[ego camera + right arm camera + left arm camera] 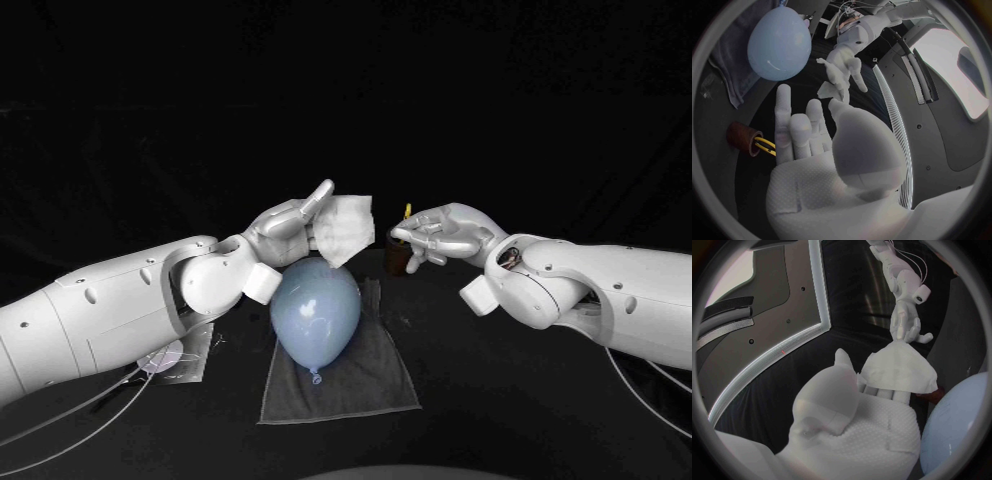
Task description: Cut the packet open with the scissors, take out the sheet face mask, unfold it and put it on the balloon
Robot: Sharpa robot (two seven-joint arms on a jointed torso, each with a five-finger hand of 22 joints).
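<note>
Nearest the robot, a dark grey towel (pixel 346 395) lies flat on the black table, and the pale blue balloon (pixel 315 312) lies along it. The balloon is egg-shaped and glossy, with its small knotted neck at 6 o'clock and its rounded end at 12. At about 8 o'clock from the balloon, just beside the left forearm, the packet (pixel 176 357) lies flat on the table, pale with pinkish marks. Its print is too small to read. Beyond the balloon's far end, at 12 o'clock and raised above the table, the left hand (pixel 289 232) holds the sheet face mask (pixel 346 228) on its fingers, the thumb clear of it. The mask is a white, limp, slightly creased sheet, folded into a rough square and hanging clear of the balloon, with one corner near the balloon's top. At about 2 o'clock from the balloon the right hand (pixel 440 238) hovers with nothing in it, half open with its fingers partly bent. It is apart from the mask. Just beside its fingers, farther back, stands a small brown cup (pixel 397 258) with the yellow-handled scissors (pixel 408 210) upright in it.
</note>
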